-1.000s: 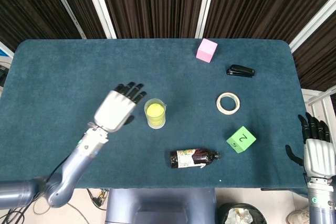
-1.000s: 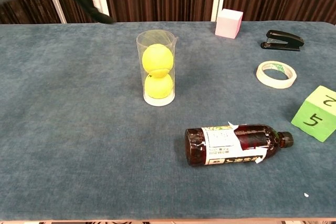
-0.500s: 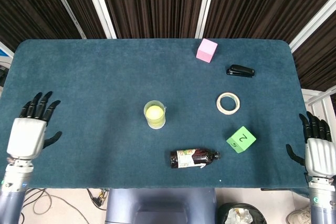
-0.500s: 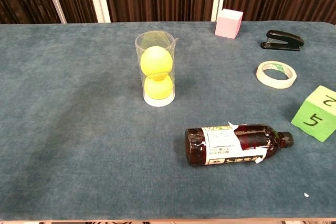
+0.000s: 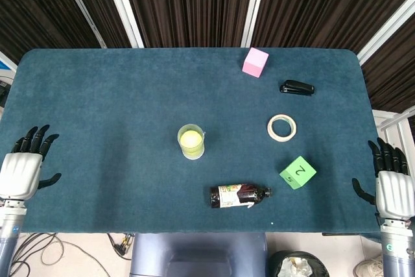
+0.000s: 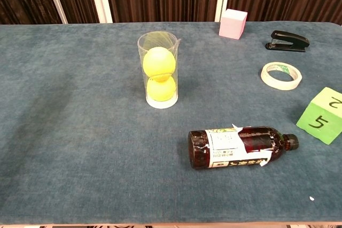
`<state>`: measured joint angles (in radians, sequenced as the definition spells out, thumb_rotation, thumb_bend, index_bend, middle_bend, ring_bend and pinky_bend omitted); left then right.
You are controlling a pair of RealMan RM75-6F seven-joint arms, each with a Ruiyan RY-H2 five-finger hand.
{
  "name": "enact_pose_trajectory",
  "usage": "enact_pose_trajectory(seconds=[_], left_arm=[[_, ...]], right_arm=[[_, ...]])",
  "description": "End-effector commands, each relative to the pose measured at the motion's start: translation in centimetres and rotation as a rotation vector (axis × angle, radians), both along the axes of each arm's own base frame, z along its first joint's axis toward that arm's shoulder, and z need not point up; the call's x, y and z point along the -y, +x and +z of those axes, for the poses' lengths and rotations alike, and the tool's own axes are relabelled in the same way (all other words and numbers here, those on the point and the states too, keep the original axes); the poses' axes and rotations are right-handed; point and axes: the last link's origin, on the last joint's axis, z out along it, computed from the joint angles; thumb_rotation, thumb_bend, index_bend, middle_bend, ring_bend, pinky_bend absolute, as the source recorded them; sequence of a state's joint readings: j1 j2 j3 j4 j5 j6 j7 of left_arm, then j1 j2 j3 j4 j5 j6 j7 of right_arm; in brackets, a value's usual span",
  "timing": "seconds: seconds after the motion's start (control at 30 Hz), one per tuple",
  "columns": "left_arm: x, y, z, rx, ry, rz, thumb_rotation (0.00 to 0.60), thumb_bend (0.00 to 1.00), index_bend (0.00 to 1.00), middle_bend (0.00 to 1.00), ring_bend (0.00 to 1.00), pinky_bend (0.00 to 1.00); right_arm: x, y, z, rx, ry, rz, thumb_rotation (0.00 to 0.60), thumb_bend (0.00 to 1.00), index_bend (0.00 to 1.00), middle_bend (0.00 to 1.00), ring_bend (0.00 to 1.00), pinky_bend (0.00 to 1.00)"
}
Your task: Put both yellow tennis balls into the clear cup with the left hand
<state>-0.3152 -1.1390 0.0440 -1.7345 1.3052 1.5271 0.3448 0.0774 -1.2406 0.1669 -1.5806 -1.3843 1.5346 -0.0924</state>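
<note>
A clear cup [image 6: 158,69] stands upright near the middle of the table, seen from above as cup [image 5: 191,141]. Two yellow tennis balls are stacked inside it, the upper ball [image 6: 159,62] on the lower ball [image 6: 161,88]. My left hand [image 5: 21,172] is at the table's left front edge, far from the cup, fingers spread and holding nothing. Off the right front corner is my right hand [image 5: 393,189], likewise spread and empty. Neither hand shows in the chest view.
A dark bottle [image 6: 240,146] lies on its side in front of the cup. A green cube [image 6: 322,116], a tape roll [image 6: 281,75], a black stapler [image 6: 289,40] and a pink cube [image 6: 233,24] sit to the right and back.
My left hand has drawn back from beside the cup to the table's left front edge. The cup with both balls has stayed put. The right hand has not moved.
</note>
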Motion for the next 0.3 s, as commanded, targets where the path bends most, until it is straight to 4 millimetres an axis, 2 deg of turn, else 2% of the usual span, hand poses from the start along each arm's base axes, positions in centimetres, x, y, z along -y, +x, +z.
enact_pose_trajectory(seconds=[0.03,0.3], left_arm=[[-0.17,0.07,0.05,0.004,0.008,-0.006,0.6,0.05,0.19,0.05,0.04,0.2],[-0.44,0.24,0.51,0.005,0.03,-0.014,0.6,0.05,0.19,0.05,0.04,0.2]], right_arm=[[-0.01,-0.01,0.01,0.0,-0.001,0.0,0.6,0.35,0.09,0.0,0.0,0.0],[0.06,-0.03,-0.08,-0.005,-0.001,-0.002,0.6,0.35,0.09,0.0,0.0,0.0]])
